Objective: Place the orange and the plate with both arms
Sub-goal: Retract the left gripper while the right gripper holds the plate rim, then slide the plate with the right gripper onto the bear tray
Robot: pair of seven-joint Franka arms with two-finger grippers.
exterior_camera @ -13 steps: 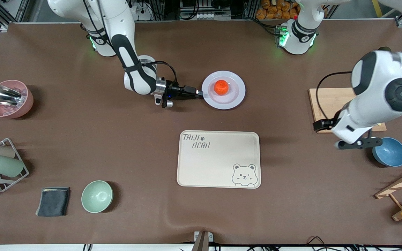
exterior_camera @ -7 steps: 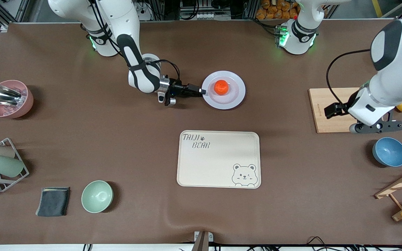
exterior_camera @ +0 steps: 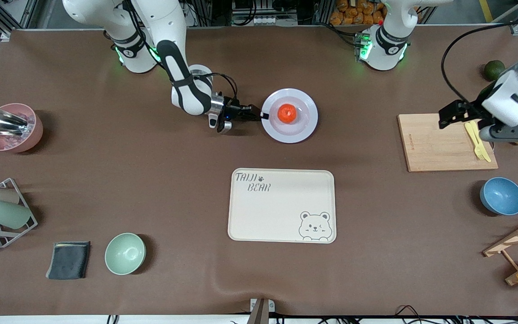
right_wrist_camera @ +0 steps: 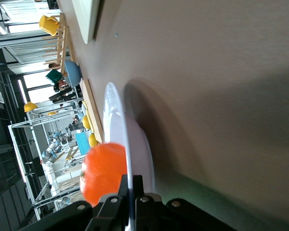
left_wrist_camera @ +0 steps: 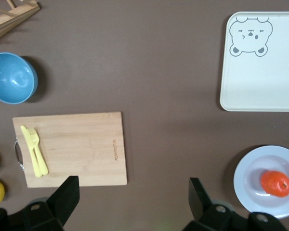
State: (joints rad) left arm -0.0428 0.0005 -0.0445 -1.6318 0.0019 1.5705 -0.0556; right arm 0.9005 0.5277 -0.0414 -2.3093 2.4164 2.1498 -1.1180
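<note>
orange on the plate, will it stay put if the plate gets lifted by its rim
Probably not reliably. The orange is round and sits loose on the glossy, shallow plate, so a tilt could roll it off. The right gripper pinches only the rim's edge with shut jaws, so the plate may sag.

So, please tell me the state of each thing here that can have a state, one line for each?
plate: gripped at its rim, carries the orange.
orange: whole, resting on the plate.
right gripper: shut on the plate's rim.
left gripper: open, empty, above the cutting board.
bear tray: flat, nothing on it.
blue bowl: upright, empty.
</note>
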